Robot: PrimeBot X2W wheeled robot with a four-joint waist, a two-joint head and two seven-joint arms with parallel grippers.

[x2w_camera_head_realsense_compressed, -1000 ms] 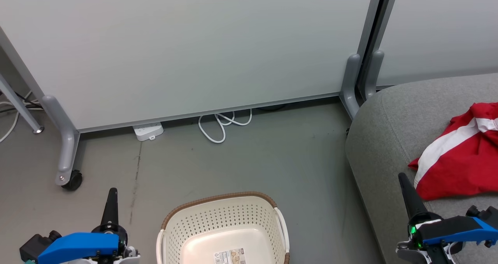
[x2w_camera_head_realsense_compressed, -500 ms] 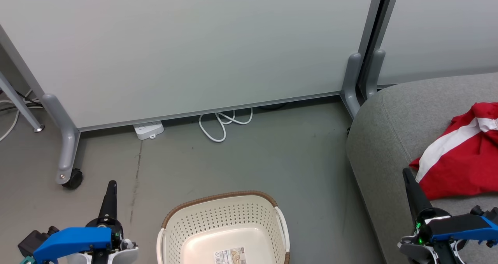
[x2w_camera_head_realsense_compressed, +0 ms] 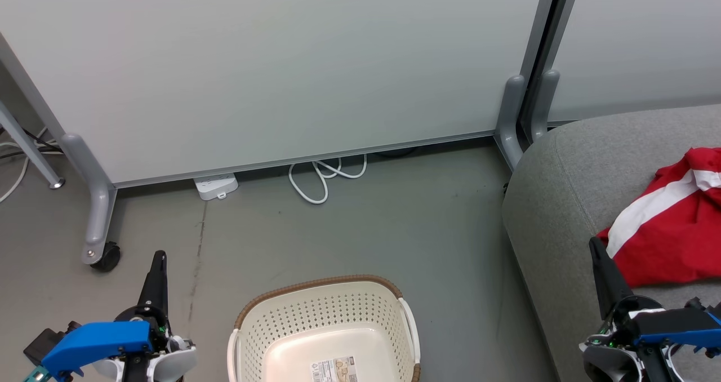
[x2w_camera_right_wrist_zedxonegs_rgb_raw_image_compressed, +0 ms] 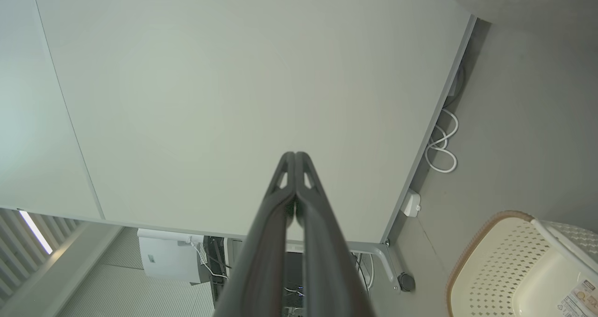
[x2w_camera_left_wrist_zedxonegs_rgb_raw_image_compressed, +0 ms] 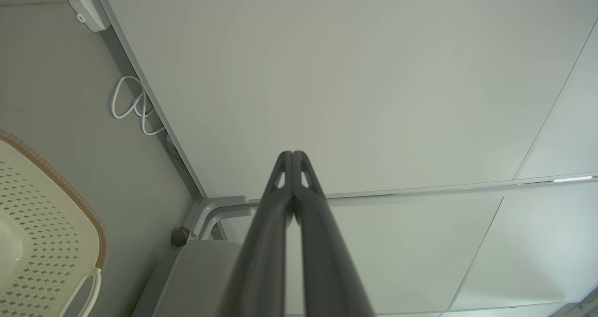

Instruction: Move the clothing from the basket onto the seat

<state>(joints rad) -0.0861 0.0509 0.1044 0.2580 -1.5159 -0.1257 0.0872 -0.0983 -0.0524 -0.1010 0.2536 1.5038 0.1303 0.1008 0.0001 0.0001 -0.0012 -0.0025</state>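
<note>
One broad grey seat [x2w_camera_head_realsense_compressed: 563, 201] takes up the lower right of the head view, its rounded corner turned toward a pale partition wall [x2w_camera_head_realsense_compressed: 281, 61]. One cream basket [x2w_camera_head_realsense_compressed: 315, 285] with a brown rim stands on the grey floor [x2w_camera_head_realsense_compressed: 394, 224] off the seat's left edge, apart from it. Its bare bottom and printed label show.

One crumpled heap of red clothing [x2w_camera_head_realsense_compressed: 676, 252] with a white stripe lies on the seat, back from that corner and cut off by the picture's right side. Whether it is one garment or two cannot be told.

Two claws sit low, each with its fingers pressed together and holding nothing. The left claw [x2w_camera_head_realsense_compressed: 159, 261] is over the floor to the left of the basket. The right claw [x2w_camera_head_realsense_compressed: 596, 247] is over the seat, just beside the heap's near edge.

Judging by its folds, the cloth is light and limp, and is likely to sag and trail when lifted. A raised fold or the thicker white band would probably give the surest pinch, taken deep.
</note>
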